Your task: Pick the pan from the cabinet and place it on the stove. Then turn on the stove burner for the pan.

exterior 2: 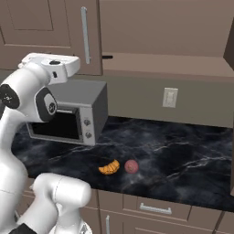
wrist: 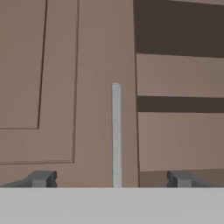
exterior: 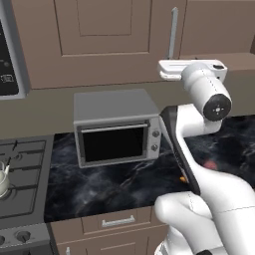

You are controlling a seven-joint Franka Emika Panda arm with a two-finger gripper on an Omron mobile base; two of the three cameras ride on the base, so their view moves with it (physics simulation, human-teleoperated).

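Item: gripper (wrist: 111, 178) lined up on the cabinet (wrist: 65, 87) door handle (wrist: 116, 135), jaws spread wide, holding nothing.

Detail: door shut; the pan's dark handle is visible, sticking out past the door's edge. The stove (exterior: 22, 174) sits well to the left, with a kettle (exterior: 3, 180) on it. Risk: fingers close short of the thin bar and slip, or the arm clips the toaster oven (exterior: 117, 127) below.

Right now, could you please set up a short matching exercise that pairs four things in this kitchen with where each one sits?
Things:
1. toaster oven
2. croissant
3. cabinet handle
4. white kettle

Places:
A. on the stove
B. between the open claw tips
C. beside a small red ball
D. under the closed cabinet door

Pairs: 1-D, 2-C, 3-B, 4-A
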